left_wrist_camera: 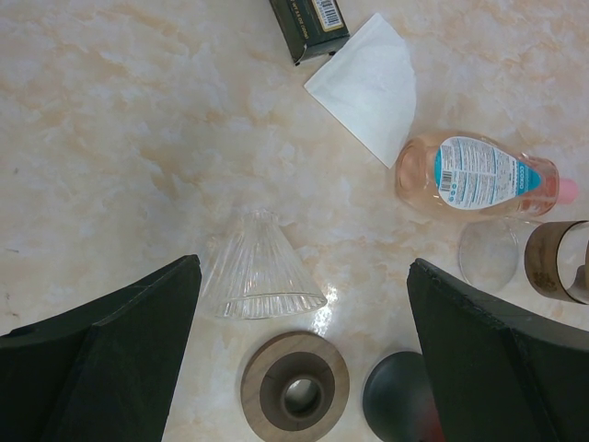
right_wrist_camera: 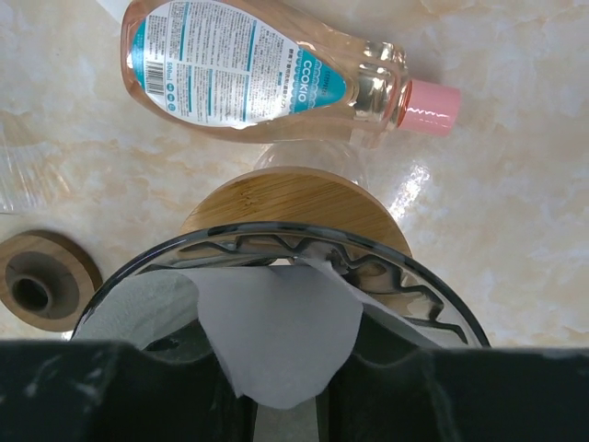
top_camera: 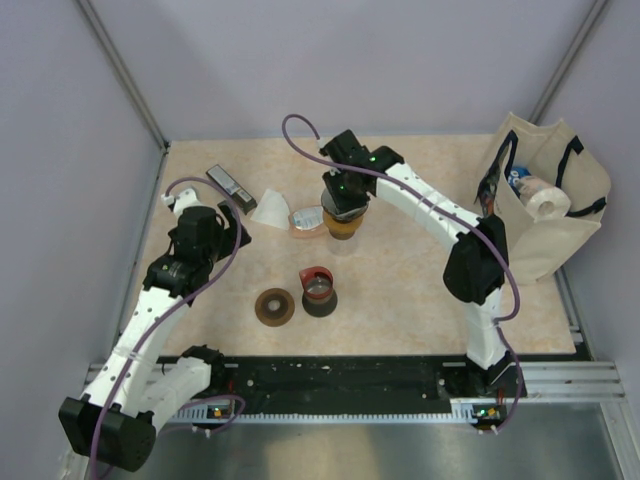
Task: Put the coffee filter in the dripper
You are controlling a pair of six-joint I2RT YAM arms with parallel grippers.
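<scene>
The coffee filter sat in the dripper, right jaws pinching it, release pending; left jaws gaped, idle.

Beige marbled tabletop fills the middle, evenly lit with small glare patches. Plain pale lilac walls at 9, 12 and 3 o'clock, with grey metal posts in the far corners. Aluminium rail at 6 o'clock.

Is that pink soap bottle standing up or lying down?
Lying down. The bottle rests flat on the table, label facing up, its pink cap pointing sideways.
</scene>
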